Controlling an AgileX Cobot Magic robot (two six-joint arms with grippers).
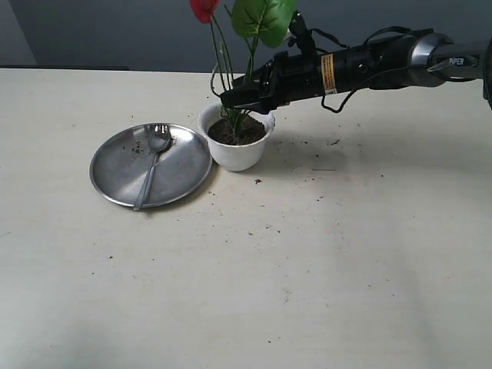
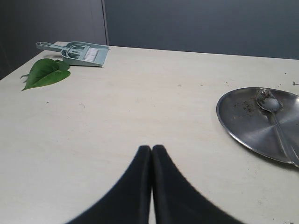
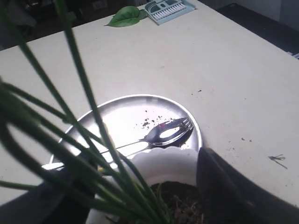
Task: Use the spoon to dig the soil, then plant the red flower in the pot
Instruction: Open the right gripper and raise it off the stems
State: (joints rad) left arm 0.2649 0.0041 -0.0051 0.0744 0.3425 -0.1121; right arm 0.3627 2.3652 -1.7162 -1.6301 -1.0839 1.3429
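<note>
1. Standing in the soil (image 1: 246, 132) of the white pot (image 1: 234, 154), the red flower (image 1: 204, 8) rises between the jaws of the right gripper (image 1: 242, 102). The jaws are spread apart on either side of the thin green stems (image 1: 223, 61) and do not appear to pinch them.
2. The pot sits directly beneath that gripper, its scalloped rim just under the fingers.
3. The spoon (image 1: 154, 157) lies on the steel plate (image 1: 115, 165), just past the pot from the right gripper and touching nothing else.
4. The left gripper (image 2: 152, 158) hovers over the bare table (image 1: 307, 269) with its fingers pressed together and empty. Nothing is near its tips.
5. Handling, as a judgement: the flower looks light and top-heavy, with wiry stems that bend easily. The best hold is low on the bunched stems, just above the soil, not on the petals or the broad leaf (image 1: 263, 15).
6. The soil looks loose and crumbly, so it may give little support. The ceramic pot looks hard, smooth and breakable, and a sideways nudge could tip it.
7. Count: one flower with several stems, one pot, one spoon and one plate. There is also one loose leaf (image 2: 46, 73) and one dustpan (image 2: 77, 52) with a brush, both well away from the left gripper.
</note>
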